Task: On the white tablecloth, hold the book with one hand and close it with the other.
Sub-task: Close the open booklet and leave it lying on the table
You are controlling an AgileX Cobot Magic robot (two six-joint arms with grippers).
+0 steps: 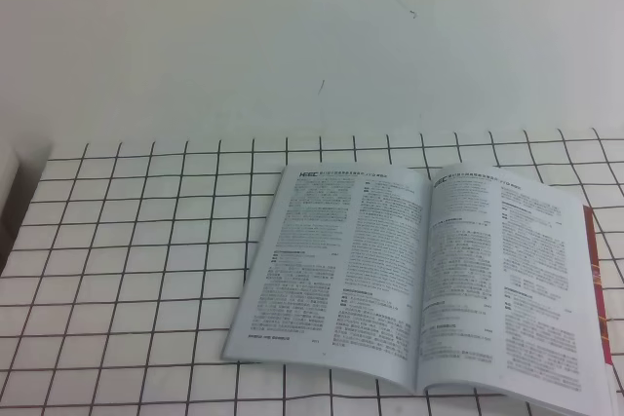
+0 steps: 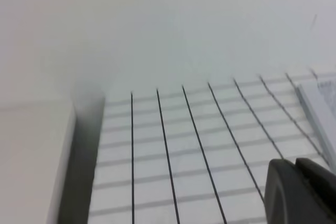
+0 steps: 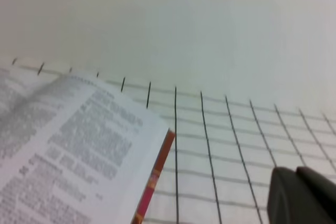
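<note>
One white tablecloth (image 1: 127,280) w/ a grid of thin black lines covers the worktop; its far edge runs straight across the exterior high view below a plain pale wall (image 1: 292,36), and its left edge drops off beside a pale block (image 2: 31,161) seen in the left wrist view. One book (image 1: 419,284) lies open, face up, on the right half of the cloth, 2 pages of dense small text showing, spine running roughly front to back; its right edge reaches the frame's right side and shows a red-orange strip of cover, its near corner runs to the bottom edge. Bare cloth spreads left of the book and behind it. Headings at the page tops are too small to read. 2 grippers, each only a dark corner in its own wrist view: left gripper (image 2: 304,192) over bare cloth, book's edge off to its right; right gripper (image 3: 302,195) over bare cloth just right of the book's edge. Can't tell the jaws' opening for either.
</note>
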